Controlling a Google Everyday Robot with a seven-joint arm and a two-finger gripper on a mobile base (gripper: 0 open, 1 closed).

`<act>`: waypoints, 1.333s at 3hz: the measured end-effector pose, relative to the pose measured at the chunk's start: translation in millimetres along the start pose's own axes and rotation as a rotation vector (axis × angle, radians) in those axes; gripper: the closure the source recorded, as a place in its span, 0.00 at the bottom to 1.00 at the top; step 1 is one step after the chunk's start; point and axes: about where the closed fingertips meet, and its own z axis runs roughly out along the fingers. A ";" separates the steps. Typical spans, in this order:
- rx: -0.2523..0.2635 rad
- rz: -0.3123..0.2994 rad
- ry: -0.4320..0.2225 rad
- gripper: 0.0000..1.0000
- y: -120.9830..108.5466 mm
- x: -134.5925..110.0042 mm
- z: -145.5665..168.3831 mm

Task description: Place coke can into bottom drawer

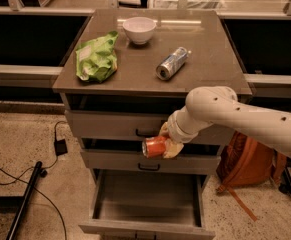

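My gripper (pixel 164 145) is shut on the coke can (pixel 154 147), a red-orange can held on its side. It hangs in front of the cabinet's two upper drawers, level with the gap between them. The bottom drawer (pixel 147 201) is pulled open below, a wide grey box with a plain inside. The can is above the drawer's middle, well clear of its rim. My white arm (pixel 245 120) reaches in from the right.
On the cabinet top (pixel 135 69) lie a silver-and-blue can (pixel 172 63) on its side, a white bowl (pixel 139 30) and a green chip bag (pixel 97 57). An orange backpack (pixel 247 161) sits on the floor at the right. Black cables (pixel 30 174) run on the floor at the left.
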 end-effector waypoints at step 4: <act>0.006 0.190 -0.041 1.00 103.0 174.7 139.9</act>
